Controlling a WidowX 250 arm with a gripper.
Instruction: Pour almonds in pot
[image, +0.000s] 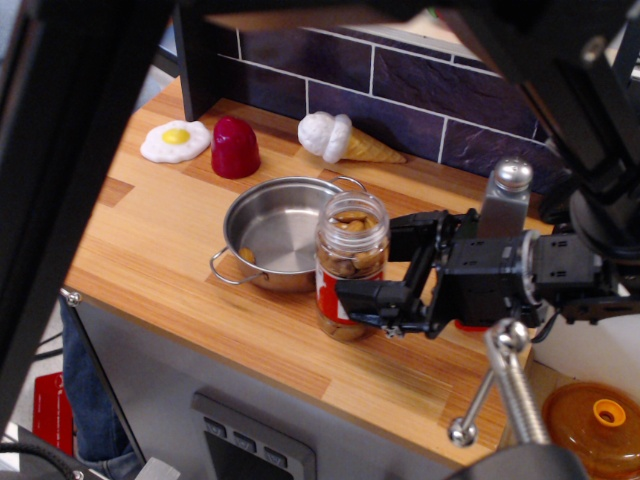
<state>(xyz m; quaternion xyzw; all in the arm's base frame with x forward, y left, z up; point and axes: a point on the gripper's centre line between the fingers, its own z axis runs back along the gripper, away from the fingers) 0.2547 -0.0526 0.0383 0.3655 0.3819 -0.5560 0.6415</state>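
Spanning the frame's middle and lower half, worktop (180, 270): wooden, tiled wall behind, bearing everything below.
Gripper (385, 262): reaches in from the right at mid-frame; jaws spread apart, one finger in front of the jar, the other behind it, not visibly clamped.
Pot (275, 235): centre-left, upright, a single almond at its left edge, touching or just behind the jar.
Almonds (350, 250): centre of frame, inside the clear open-topped jar (345, 275), which stands upright on the worktop.
Risk, pushing: open fingers pressing sideways could shove the jar against the pot or tip it, spilling nuts onto the wood.
Risk, grasp: closing off-centre may let the jar twist during tilting.
Salt shaker (508, 195): right, behind the arm, exposed to a swing.
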